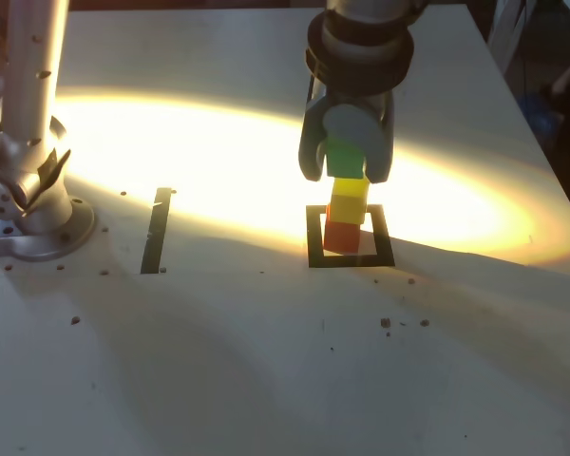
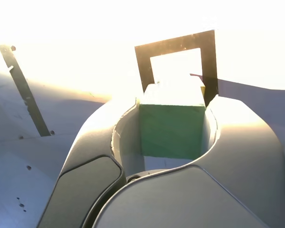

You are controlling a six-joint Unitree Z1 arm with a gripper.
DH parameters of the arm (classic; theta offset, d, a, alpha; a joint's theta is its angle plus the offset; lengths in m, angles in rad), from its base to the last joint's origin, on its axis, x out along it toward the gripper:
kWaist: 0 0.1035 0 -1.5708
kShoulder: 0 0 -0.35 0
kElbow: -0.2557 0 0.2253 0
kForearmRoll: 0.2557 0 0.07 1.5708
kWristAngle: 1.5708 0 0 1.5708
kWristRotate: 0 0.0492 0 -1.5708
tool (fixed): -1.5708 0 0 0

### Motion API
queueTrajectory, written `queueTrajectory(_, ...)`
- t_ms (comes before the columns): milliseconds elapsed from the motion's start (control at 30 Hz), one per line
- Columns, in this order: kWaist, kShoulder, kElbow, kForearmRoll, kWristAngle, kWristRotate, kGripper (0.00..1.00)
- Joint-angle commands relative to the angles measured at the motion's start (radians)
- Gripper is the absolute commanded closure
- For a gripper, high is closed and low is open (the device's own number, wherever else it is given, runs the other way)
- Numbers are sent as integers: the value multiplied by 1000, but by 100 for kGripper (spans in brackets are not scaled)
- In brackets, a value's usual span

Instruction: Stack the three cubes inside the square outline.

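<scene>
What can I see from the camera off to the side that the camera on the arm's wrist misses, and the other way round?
Only the exterior view shows the whole stack: red cube at the bottom, yellow cube above it, plus a metal post at its left. Only the wrist view shows the jaws pressing the green cube's sides close up. Both show the gripper, the green cube, the square outline and a black tape strip.

white table (image 1: 266, 380), square outline (image 1: 315, 237), tape strip (image 1: 156, 231)

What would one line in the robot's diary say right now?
gripper: shut on green cube | stack: green over yellow cube over red cube | place: inside black square outline | release: not yet
</scene>
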Motion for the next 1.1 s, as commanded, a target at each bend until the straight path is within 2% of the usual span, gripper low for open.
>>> queueTrajectory(0,-2,14,-7,-5,-8,4,73)
queueTrajectory(233,-2,26,-7,-13,-18,10,73)
queueTrajectory(367,-2,30,-7,-12,-18,12,69)
queueTrajectory(500,-2,34,-7,-9,-20,13,55)
queueTrajectory(667,-2,44,-13,-5,-31,23,27)
queueTrajectory(767,-2,45,-15,-5,-34,28,14)
queueTrajectory(833,-2,44,-14,-4,-33,28,10)
queueTrajectory(1067,-2,23,-28,20,-22,34,6)
